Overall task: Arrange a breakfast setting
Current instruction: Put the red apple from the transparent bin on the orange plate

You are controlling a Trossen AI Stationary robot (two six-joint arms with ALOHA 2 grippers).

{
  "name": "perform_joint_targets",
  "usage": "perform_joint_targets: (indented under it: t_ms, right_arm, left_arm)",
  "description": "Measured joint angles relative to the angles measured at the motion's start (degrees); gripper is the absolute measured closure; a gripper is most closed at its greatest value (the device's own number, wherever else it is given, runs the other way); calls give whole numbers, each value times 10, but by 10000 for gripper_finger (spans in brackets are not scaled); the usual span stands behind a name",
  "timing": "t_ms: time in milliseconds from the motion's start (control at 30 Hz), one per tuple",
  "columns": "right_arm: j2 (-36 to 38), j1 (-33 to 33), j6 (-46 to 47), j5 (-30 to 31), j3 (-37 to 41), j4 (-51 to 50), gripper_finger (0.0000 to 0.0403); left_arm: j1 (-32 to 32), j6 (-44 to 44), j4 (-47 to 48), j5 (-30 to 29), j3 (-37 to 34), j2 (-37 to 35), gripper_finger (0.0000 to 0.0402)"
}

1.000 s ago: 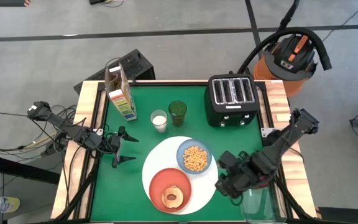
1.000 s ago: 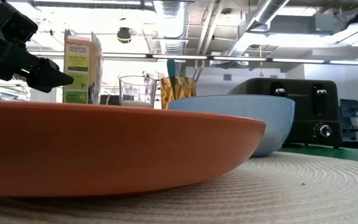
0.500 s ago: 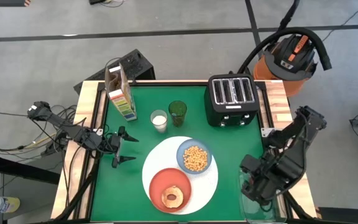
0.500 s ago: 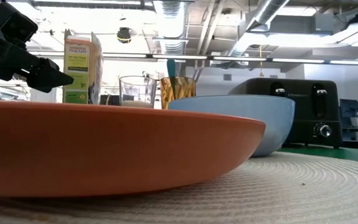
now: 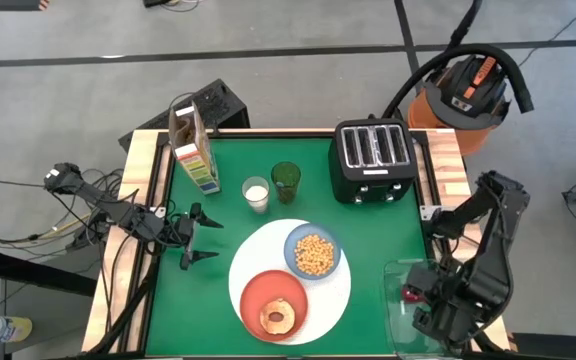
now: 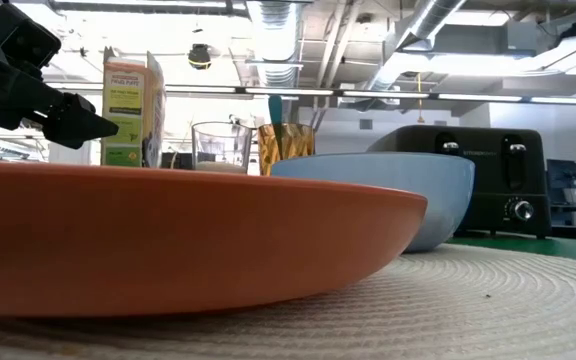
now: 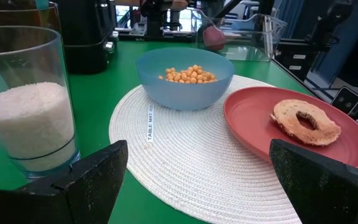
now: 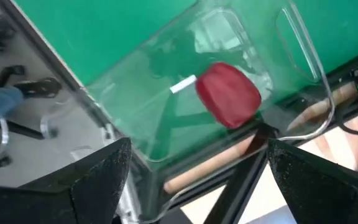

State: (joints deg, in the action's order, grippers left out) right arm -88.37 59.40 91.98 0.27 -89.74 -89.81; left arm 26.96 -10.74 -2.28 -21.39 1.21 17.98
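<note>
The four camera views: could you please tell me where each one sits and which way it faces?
High view: overhead, looking down on the green table; both arms show.
Low view: table height, behind the orange-red plate; left gripper shows.
Left wrist view: faces the light-blue bowl; own fingers.
Right wrist view: over the clear plastic container; own fingers.
Shared: bowl, plate.

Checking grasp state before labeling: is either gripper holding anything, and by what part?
Nothing is held. The left gripper is open beside the white table mat; the right gripper is open over the clear container with a red object inside.
</note>
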Motion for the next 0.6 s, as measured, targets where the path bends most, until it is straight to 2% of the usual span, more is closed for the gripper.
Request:
perform_joint_targets:
  t_ms: [133,400,600]
  right_arm:
    - [0,14,-9,-5,42,33,6]
    - [0,30,-106,-3,129,60,6]
    - [0,49,-159,-1,186,123,6]
  left_arm:
    - [0,0,0,0,0,0,23]
    - [0,0,0,0,0,0,23]
    - [0,0,0,0,0,0,23]
